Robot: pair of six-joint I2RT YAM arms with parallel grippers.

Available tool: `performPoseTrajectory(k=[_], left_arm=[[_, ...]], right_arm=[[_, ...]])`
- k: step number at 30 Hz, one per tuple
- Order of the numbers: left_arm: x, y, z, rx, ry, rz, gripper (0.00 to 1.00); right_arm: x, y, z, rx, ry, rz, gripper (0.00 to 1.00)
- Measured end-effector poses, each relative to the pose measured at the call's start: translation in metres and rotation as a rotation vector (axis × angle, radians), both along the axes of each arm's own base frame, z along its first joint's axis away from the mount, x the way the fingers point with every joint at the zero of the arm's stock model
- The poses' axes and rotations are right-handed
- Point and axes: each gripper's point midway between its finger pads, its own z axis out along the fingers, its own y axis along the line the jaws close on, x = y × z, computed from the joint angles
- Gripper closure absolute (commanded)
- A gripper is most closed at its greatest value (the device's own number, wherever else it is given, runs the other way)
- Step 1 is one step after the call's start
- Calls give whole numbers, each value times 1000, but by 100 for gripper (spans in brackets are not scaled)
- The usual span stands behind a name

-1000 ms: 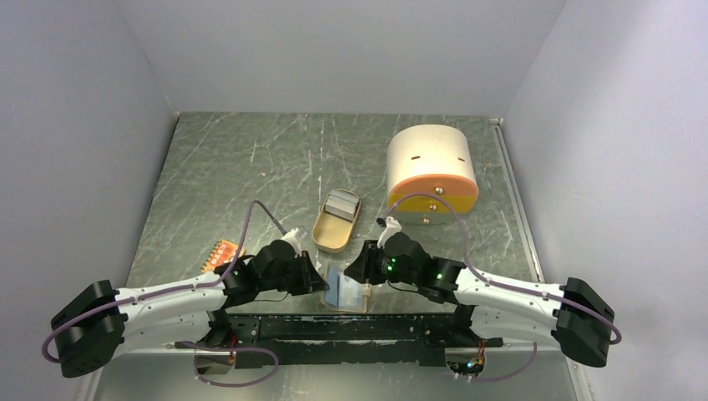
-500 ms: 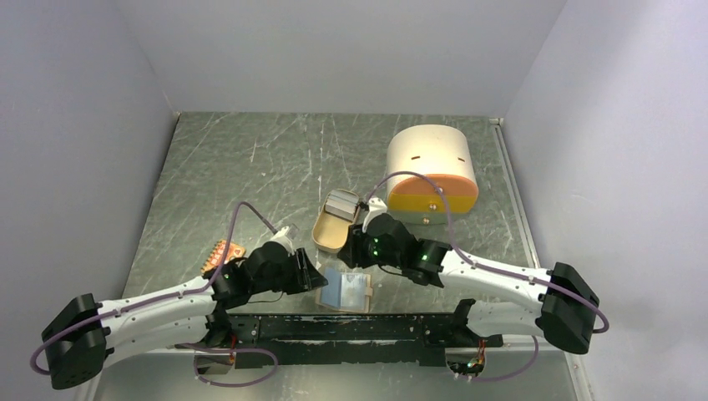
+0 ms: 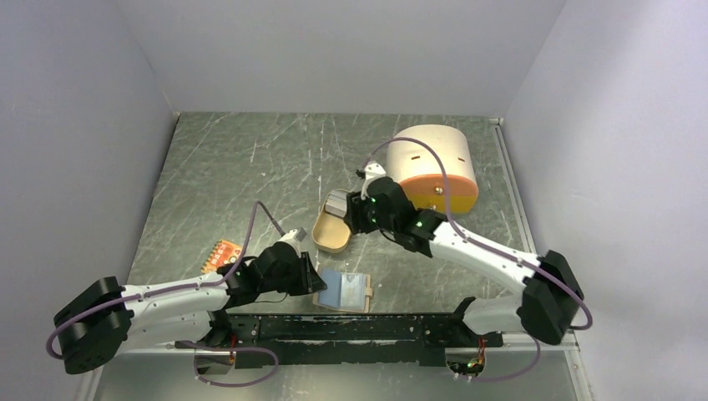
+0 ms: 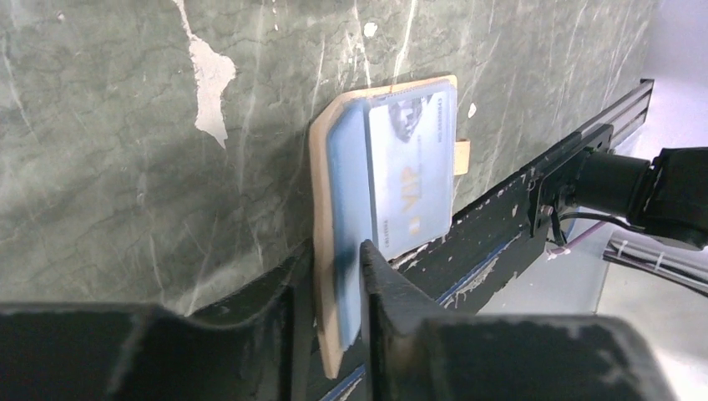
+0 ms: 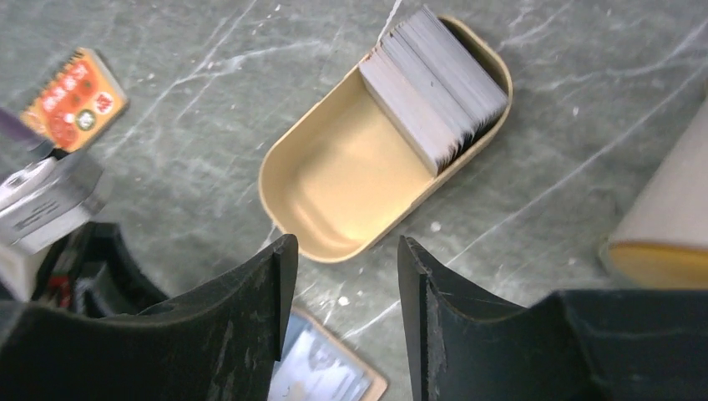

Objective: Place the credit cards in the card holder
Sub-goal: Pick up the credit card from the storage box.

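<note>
Black jaws of my left gripper (image 4: 338,267) are pressed together on the left edge of the card holder (image 4: 321,167). It is beige and leather-like, with a short tab at its right side. It lies at the lower centre of the top view. A light blue card (image 4: 413,167) printed "VIP" lies flat on it. My right gripper (image 5: 344,251) hangs with jaws apart and empty over the oval tin tray (image 5: 334,184), whose upper right end holds a grey stack (image 5: 434,83).

Bright even overhead light, soft shadows; fingers (image 4: 417,342) blurry, table (image 3: 250,167) w/ sheen.
</note>
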Motion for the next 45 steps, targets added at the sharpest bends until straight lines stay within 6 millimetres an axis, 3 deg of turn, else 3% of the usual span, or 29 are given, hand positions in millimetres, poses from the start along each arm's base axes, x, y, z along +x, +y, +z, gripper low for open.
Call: performPoseTrajectory(k=[3, 9, 16, 26, 37, 45], left_arm=[[-1, -3, 0, -4, -3, -16, 81], [-2, -4, 1, -9, -6, -28, 83], [-3, 0, 4, -9, -7, -22, 82], [-3, 12, 4, 11, -9, 15, 82], [-5, 15, -4, 42, 6, 19, 82], [-5, 15, -4, 42, 9, 21, 82]], right_arm=[[16, 8, -8, -85, -24, 40, 41], [53, 33, -18, -252, -72, 137, 32], [69, 35, -38, -405, -140, 246, 21], [90, 23, -80, -622, -174, 294, 20], [107, 19, -93, -722, -234, 266, 20], [113, 14, -92, -775, -265, 227, 30]])
